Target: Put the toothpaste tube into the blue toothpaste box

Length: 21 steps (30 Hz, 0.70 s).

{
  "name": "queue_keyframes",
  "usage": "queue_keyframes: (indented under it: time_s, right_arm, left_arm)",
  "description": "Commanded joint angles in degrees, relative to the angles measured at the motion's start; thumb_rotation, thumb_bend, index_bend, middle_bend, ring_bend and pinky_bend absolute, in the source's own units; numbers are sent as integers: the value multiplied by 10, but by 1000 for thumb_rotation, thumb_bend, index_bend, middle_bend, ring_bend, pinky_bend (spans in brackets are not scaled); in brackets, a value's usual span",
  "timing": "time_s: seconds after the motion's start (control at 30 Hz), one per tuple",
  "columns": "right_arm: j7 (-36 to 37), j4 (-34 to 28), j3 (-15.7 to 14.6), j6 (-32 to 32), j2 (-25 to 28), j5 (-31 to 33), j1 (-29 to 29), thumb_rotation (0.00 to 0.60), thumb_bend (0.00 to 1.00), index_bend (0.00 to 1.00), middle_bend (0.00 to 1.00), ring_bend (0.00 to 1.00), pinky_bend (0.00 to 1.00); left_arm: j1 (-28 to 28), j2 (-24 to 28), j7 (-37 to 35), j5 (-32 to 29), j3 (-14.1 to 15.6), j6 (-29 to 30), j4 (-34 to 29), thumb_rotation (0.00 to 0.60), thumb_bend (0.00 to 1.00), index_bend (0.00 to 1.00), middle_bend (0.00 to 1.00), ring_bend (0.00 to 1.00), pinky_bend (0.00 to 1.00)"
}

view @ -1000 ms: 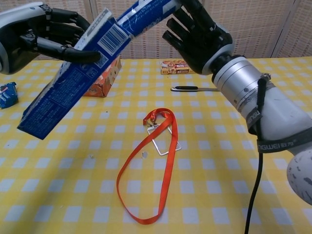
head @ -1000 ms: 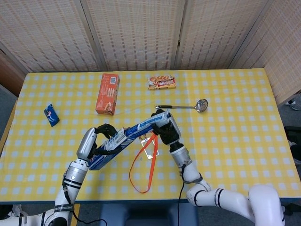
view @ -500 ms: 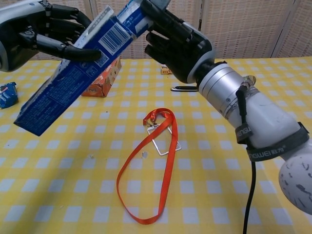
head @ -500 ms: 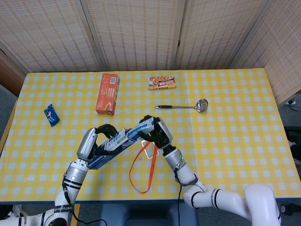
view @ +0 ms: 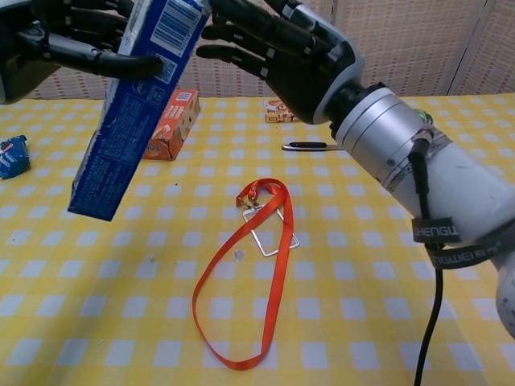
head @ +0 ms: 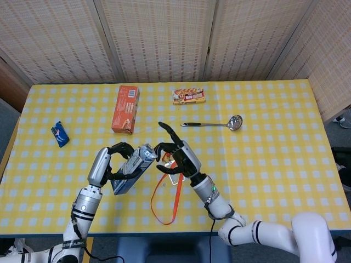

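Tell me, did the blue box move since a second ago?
Yes. The blue toothpaste box in the left hand swung steeper; its lower end moved right, toward the orange lanyard.

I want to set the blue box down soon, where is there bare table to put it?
Bare cloth lies right of the ladle, toward the table's right edge, and between the blue packet and orange box. It is crowded around the orange lanyard under both hands.
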Motion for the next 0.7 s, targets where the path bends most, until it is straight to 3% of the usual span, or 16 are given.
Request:
queue_keyframes:
  time_s: [0.03,0.27,0.4,0.53,0.7]
  right_arm:
    - [14,-3,2,17,7,-3,-5,600,464,0,58,209,278]
    - [37,-16,-3,40,33,-13,-19,600,458,0,54,199,277]
    - [11,-28,-15,62,62,-28,-35,600,458,0,52,175,262]
    - [-61,-34,-37,75,110,-46,-55,600,458,0,48,148,228]
    - [-219,-54,-80,60,221,-66,-87,600,443,0,13,95,136]
  left_arm:
    - [1,1,-2,-1,-1,0,1,600,176,547,680,509,531]
    - [2,6,-8,-3,-2,-3,15,600,176,548,680,510,531]
    - [4,18,-9,0,-3,-4,31,600,177,549,680,512,531]
    - [11,41,-13,14,3,-6,50,600,177,550,680,514,531]
    - [28,70,-20,54,33,-2,74,600,176,550,680,513,531]
